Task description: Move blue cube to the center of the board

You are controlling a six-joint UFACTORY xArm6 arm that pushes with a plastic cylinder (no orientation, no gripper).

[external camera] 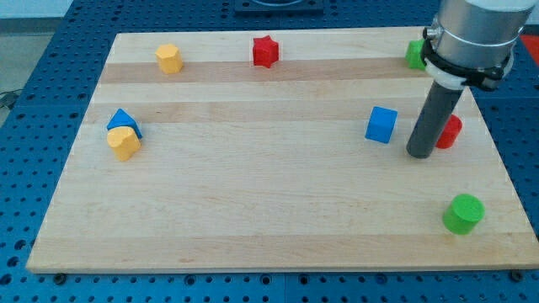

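the wooden tabletop (pixel 269 210) fills most of the view, and a blue perforated surface (pixel 34 101) shows around its edges. the arm (pixel 470 38) comes in at the view's top right, with a grey body and a black ring, and it ends in a straight dark rod; there is no gripper on this arm, so nothing can be said about open or closed. the rod's lower end, my tip (pixel 420 155), rests on the tabletop.

the blue cube (pixel 381 124) is taken as the landmark. it stands right of the middle of the tabletop, and my tip is just to its right and a little lower, near it but not touching. the red block (pixel 450 132) is further right of the blue cube, partly hidden behind the rod. the green cylinder (pixel 463 213) is to the lower right of the blue cube. a green block (pixel 414 55) is above and right of it, partly covered by the arm. the red star (pixel 265 51) is up and left of the blue cube. the yellow block (pixel 169 59) is further left, near the top. far left of the blue cube are a blue triangle-like block (pixel 124 121) and a second yellow block (pixel 124 143), touching each other.
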